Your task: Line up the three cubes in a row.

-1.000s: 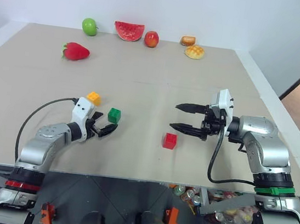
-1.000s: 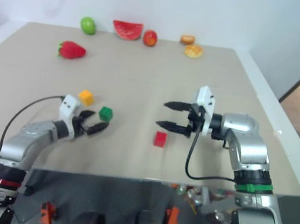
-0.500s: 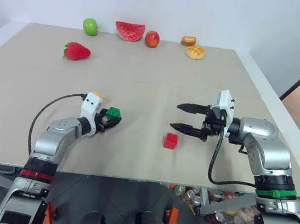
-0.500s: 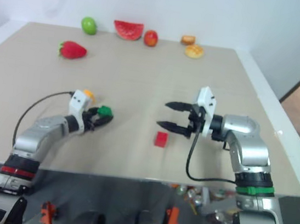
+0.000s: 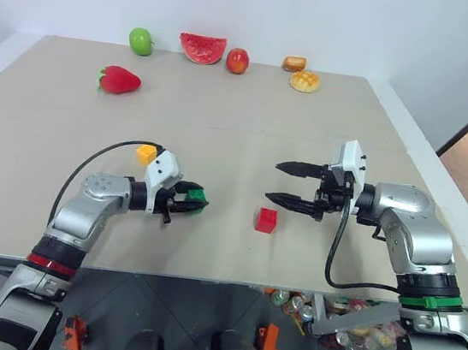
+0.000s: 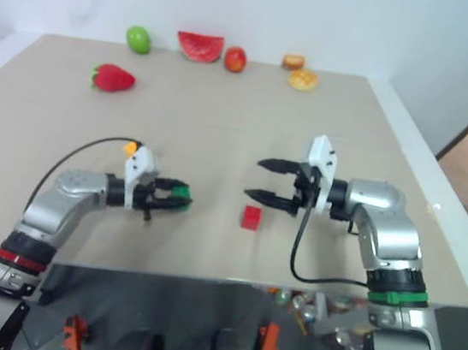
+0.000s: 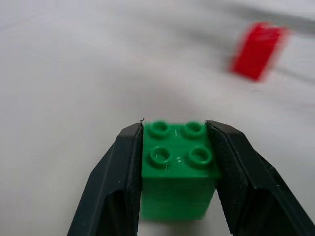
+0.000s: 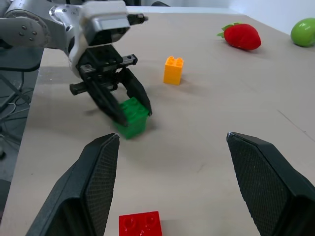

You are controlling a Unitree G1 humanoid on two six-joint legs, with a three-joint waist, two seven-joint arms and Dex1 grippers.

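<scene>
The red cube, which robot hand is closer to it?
Right. The right gripper hangs open just above and beside the red cube. The left gripper is farther off on the cube's other side, shut on the green cube.

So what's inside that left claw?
The left claw is shut on the green cube, one finger on each side. Its four top studs show; its underside and the two gripped faces are hidden.

Three cubes (image 5: 266,220) on table (image 5: 250,117)
</scene>
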